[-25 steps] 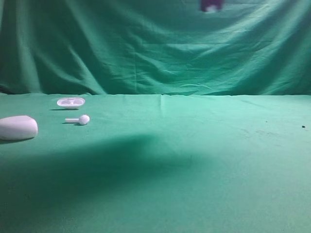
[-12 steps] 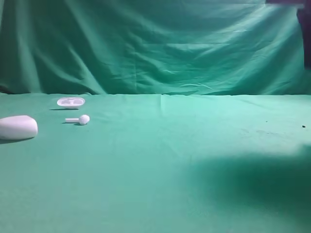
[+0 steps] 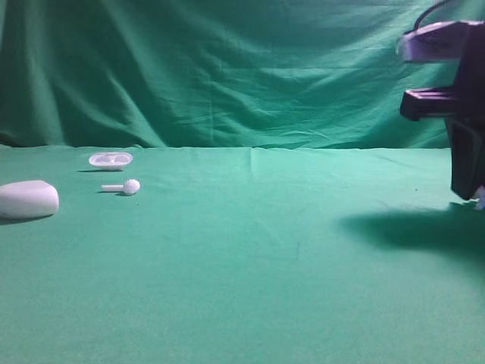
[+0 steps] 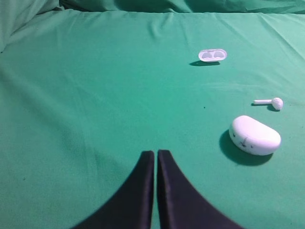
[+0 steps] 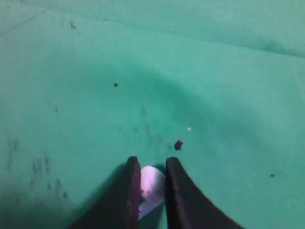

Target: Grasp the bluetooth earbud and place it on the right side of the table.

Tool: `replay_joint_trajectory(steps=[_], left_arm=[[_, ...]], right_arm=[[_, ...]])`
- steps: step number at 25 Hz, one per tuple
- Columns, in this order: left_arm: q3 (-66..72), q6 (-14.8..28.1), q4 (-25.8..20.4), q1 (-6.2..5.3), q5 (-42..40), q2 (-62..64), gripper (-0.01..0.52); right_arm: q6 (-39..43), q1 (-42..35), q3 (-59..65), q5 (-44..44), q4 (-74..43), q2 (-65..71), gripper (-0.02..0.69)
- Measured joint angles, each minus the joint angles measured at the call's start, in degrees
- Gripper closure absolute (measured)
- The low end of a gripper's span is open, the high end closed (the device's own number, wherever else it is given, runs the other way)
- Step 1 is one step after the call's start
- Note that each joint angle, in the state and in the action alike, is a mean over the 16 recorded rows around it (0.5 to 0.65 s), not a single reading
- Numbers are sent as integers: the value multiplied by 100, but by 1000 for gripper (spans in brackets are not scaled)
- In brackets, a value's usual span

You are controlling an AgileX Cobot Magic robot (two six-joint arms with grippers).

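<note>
Since half a second ago the right arm has swung into the exterior high view at the far right edge and come down low over the surface (image 3: 250, 265), its shadow now lying just beneath it. The bluetooth earbud (image 5: 150, 187) is a small white lump of hard plastic, by the look of it very light, rigid and smooth, so it may well slip or pivot if pinched off-centre; the rounded body seems the sounder place to hold it, not the stubby stem. It sits clamped between the right gripper's (image 5: 148, 174) fingers (image 5: 127, 191), one dark pad on each flank and the white body filling the narrow gap between them, held above the green cloth on the right side, whose weave shows dark specks. In the exterior high view only a sliver of white shows at the frame edge below the arm. The left gripper (image 4: 156, 160) hangs well apart on the left side, its fingers pressed together on nothing, with the white case (image 4: 255, 135), the long-stemmed earbud (image 4: 269, 101) and the oval tray (image 4: 212, 55) beyond it.
</note>
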Motion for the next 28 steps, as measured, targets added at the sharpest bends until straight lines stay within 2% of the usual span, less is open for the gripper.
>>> replay_joint_trajectory(steps=[7,9,11,14,23,28], left_arm=[[0,0,0,0,0,0,514],[0,0,0,0,0,0,514],[0,0,0,0,0,0,514],[0,0,0,0,0,0,514],[0,0,0,0,0,0,514],[0,0,0,0,0,0,514]], right_arm=[[2,0,-363,674,166,-286,259],[3,0,-489,973,258,-459,233],[5,0,-616,1306,357,-680,239],[6,0,-789,1819,495,-1094,303],[9,0,-830,2927,768,-2808,584],[9,0,-397,3162,828,-4063,659]])
